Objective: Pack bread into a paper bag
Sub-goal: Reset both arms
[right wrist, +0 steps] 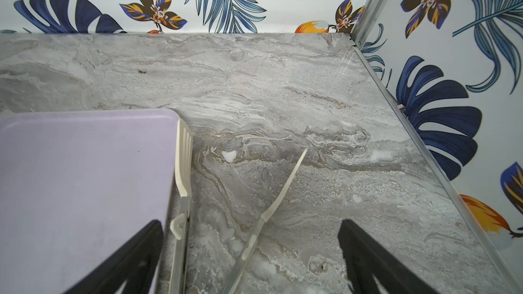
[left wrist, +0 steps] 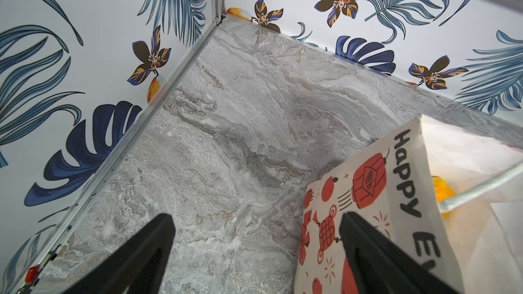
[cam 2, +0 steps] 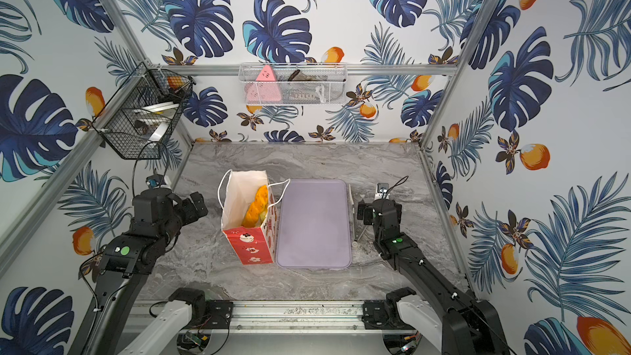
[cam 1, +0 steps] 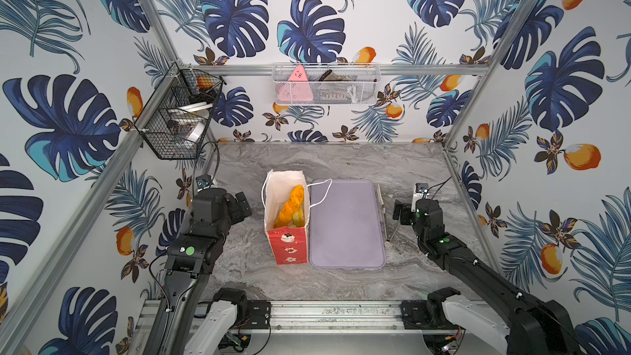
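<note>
The paper bag (cam 1: 288, 245) stands upright left of centre, red in front and white inside, seen in both top views (cam 2: 251, 249). Inside it leans the long orange twisted loaf (cam 1: 291, 203) with a pale yellow piece (cam 1: 298, 220) beside it; any other bread is hidden. My left gripper (cam 1: 243, 207) hangs open just left of the bag with nothing between its fingers. In the left wrist view that gripper (left wrist: 256, 222) frames the bag's printed side (left wrist: 368, 193). My right gripper (cam 1: 400, 213) is open and empty at the right. In the right wrist view the gripper (right wrist: 252, 224) hovers over the white tongs (right wrist: 184, 165).
A flat lilac tray (cam 1: 346, 223) lies against the bag's right side, with the tongs (cam 1: 384, 213) along its right edge. A black wire basket (cam 1: 181, 114) hangs on the left wall. A white mesh basket (cam 1: 324, 83) on the back wall holds a pink triangle (cam 1: 297, 88).
</note>
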Motion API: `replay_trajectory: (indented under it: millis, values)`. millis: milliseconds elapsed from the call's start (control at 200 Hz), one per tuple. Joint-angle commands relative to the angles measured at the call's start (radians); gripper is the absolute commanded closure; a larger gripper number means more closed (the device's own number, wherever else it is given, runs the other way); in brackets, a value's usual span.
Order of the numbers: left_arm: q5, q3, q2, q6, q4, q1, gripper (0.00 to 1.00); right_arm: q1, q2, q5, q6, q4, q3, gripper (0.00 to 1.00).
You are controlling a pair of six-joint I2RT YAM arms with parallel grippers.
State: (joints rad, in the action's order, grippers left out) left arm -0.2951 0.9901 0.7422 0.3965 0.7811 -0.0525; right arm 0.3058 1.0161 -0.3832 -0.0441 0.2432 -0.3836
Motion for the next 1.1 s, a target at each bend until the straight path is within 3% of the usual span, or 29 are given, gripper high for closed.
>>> replay_trajectory:
  millis: [0, 330, 655, 750, 856, 966, 1096]
  values:
    - [0.001, -0.005, -0.004, -0.014, -0.035, 0.002, 0.01, -0.003, 0.036, 0.010, 0.092, 0.376, 0.099, 0.00]
    - [-0.012, -0.014, 0.000, -0.021, -0.047, 0.002, 0.01, -0.030, 0.281, 0.063, 0.148, 0.713, 0.173, 0.00]
    - [-0.040, -0.026, -0.014, -0.046, -0.110, 0.002, 0.01, -0.111, 0.724, 0.087, 0.118, 1.259, 0.201, 0.00]
    - [-0.046, -0.043, -0.028, -0.070, -0.152, 0.002, 0.01, -0.112, 0.645, 0.073, 0.076, 1.113, 0.199, 0.00]
    - [-0.014, -0.077, -0.036, -0.107, -0.218, 0.002, 0.01, -0.114, 0.671, 0.029, 0.092, 1.069, 0.139, 0.00]
    - [-0.005, -0.176, -0.095, -0.126, -0.377, 0.002, 0.01, -0.114, 0.631, 0.015, 0.054, 0.858, 0.070, 0.00]
    - [-0.048, -0.323, -0.164, -0.154, -0.628, 0.002, 0.01, -0.113, 0.657, -0.002, 0.074, 0.850, 0.035, 0.00]
